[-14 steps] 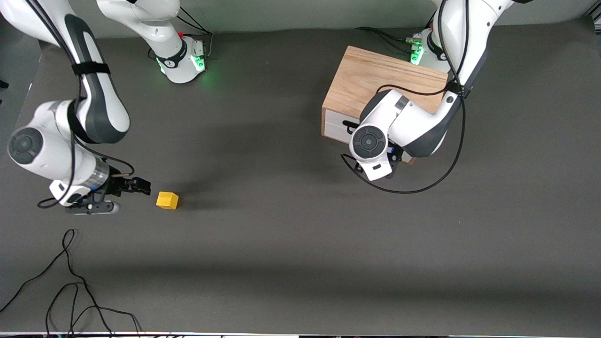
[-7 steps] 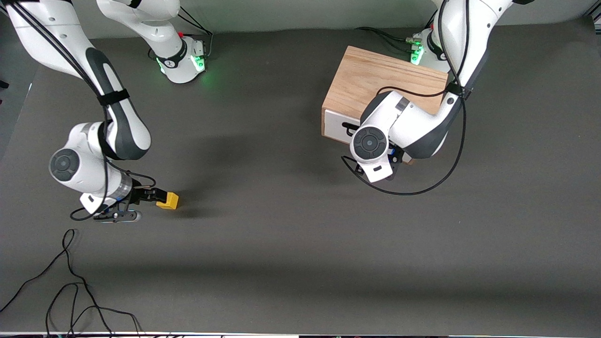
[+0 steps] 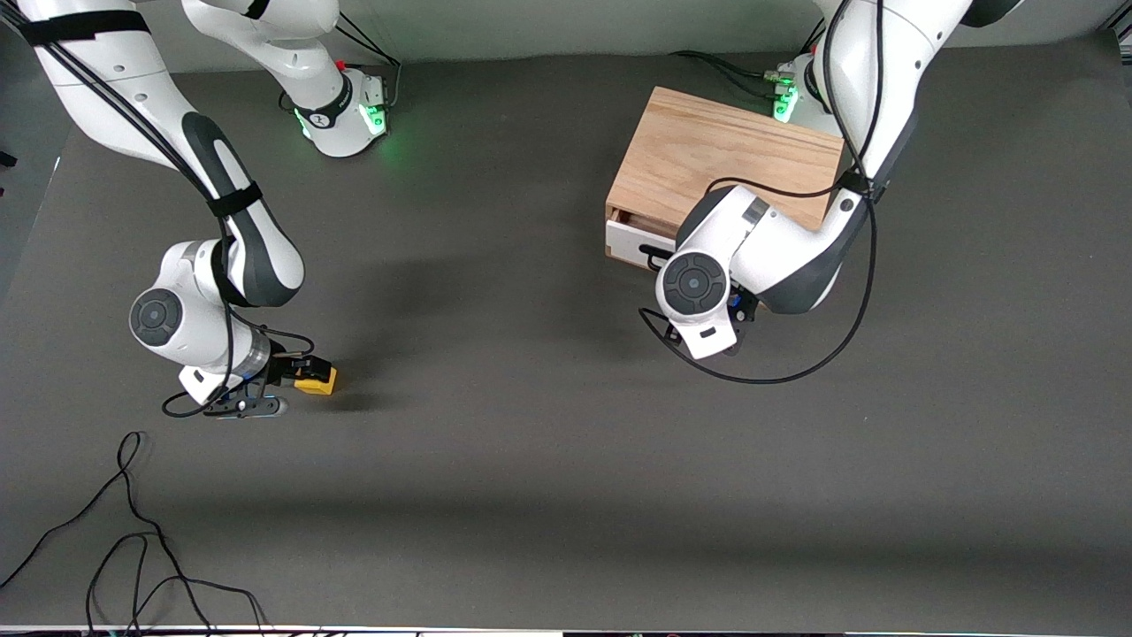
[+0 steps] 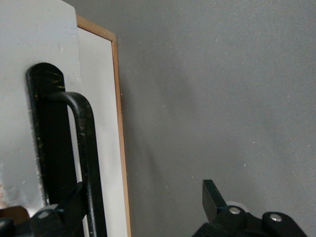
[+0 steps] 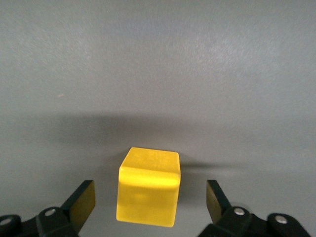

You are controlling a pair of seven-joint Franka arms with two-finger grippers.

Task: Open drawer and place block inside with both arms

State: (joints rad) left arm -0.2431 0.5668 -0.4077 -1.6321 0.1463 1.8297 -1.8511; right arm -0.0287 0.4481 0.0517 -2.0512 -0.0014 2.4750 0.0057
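The yellow block [image 3: 320, 382] sits on the grey table toward the right arm's end. My right gripper [image 3: 303, 368] is low over it and open. In the right wrist view the block [image 5: 148, 190] lies between the two fingers [image 5: 81, 202] with a gap on each side. The drawer's white front [image 3: 630, 239] stands a little out of the oak box [image 3: 725, 150]. My left gripper [image 4: 143, 195] is open at the drawer front [image 4: 98, 98], one finger [image 4: 74, 202] against the black bar handle [image 4: 86, 148]. In the front view the left wrist hides it.
Loose black cables [image 3: 133, 531] lie near the front camera at the right arm's end. A cable loop [image 3: 796, 354] hangs from the left arm over the table beside the drawer. Both green-lit bases [image 3: 354, 115] stand farthest from the front camera.
My right gripper has moved in over the block until its fingers stand on both sides of it. The drawer front has come slightly out of the box with the left gripper.
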